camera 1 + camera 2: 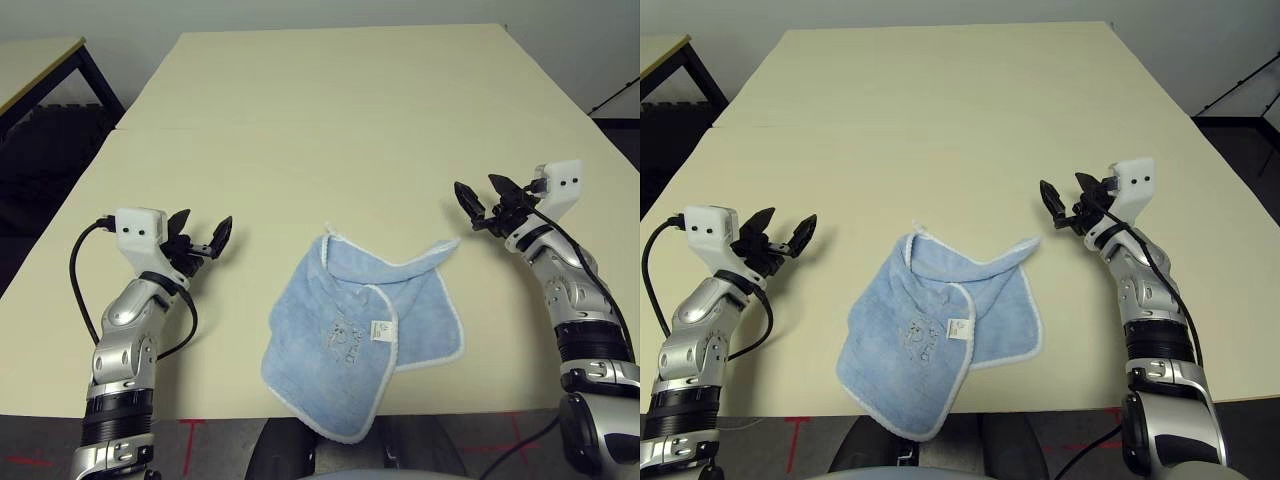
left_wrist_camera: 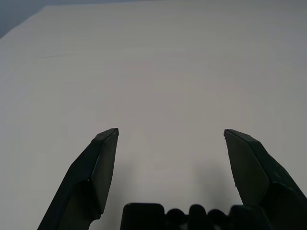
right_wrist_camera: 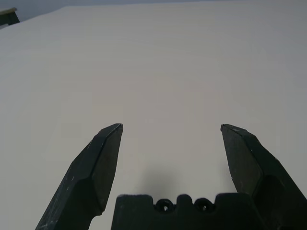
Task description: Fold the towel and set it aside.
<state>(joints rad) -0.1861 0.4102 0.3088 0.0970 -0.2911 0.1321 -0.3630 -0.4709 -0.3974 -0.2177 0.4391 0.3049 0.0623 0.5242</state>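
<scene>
The towel [image 1: 350, 335], light blue terry with white stitched edging, lies loosely folded at the counter's [image 1: 330, 110] near edge, 1 corner hanging over it. The left claw [image 1: 205, 238] and right claw [image 1: 483, 203] hover released on either side, well apart from it. Beyond stretches bare, smooth cream surface.

A large cream table [image 1: 330, 110] fills most of the head views, its top running from 6 o'clock to 12 o'clock. A faint seam crosses it toward 11 o'clock. At 10 o'clock stands a 2nd table [image 1: 35, 65] with a dark frame, apart from the first. At 3 o'clock a thin black rod [image 1: 615, 98] slants over dark floor. Red marks [image 1: 190, 432] show on the floor at 7 o'clock.
</scene>
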